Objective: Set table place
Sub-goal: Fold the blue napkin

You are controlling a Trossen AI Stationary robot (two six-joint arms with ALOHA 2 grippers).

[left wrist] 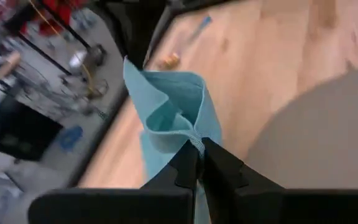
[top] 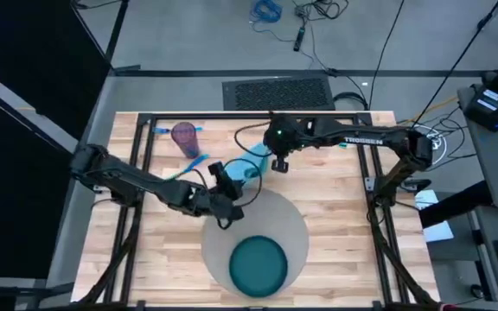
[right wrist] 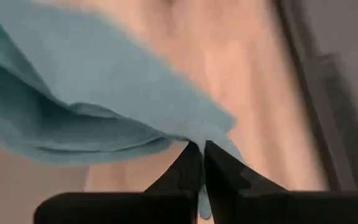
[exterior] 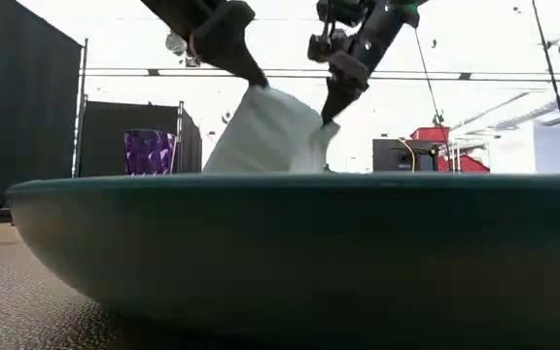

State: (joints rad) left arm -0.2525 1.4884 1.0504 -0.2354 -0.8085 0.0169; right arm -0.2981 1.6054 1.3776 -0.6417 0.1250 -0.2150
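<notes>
A light blue cloth napkin (top: 249,164) hangs between my two grippers above the table (top: 335,216), just beyond the far edge of the round grey placemat (top: 284,216). A dark teal plate (top: 258,264) sits on the near part of the placemat. My left gripper (top: 225,179) is shut on the napkin's left side. My right gripper (top: 275,161) is shut on its right side. In the low view the plate (exterior: 290,253) hides the napkin's (exterior: 261,136) lower part. My left gripper pinches a bunched top edge of the napkin (left wrist: 194,138) between its two fingers, slanting down from the table's left. The cloth stands up in loose folds past the fingertips (left wrist: 185,163). My right gripper pinches a corner of the napkin (right wrist: 199,135) between its two fingers, pointing down from above. The cloth spreads away from the fingertips (right wrist: 188,165) in several slack layers; its top runs over to the left gripper's hold (exterior: 258,87).
A purple cup (top: 184,136) stands at the far left of the table, also seen in the low view (exterior: 150,152). Small blue pieces (top: 194,164) lie near it. Bare wood lies right of the placemat. The black frame (top: 370,173) runs along the table's sides.
</notes>
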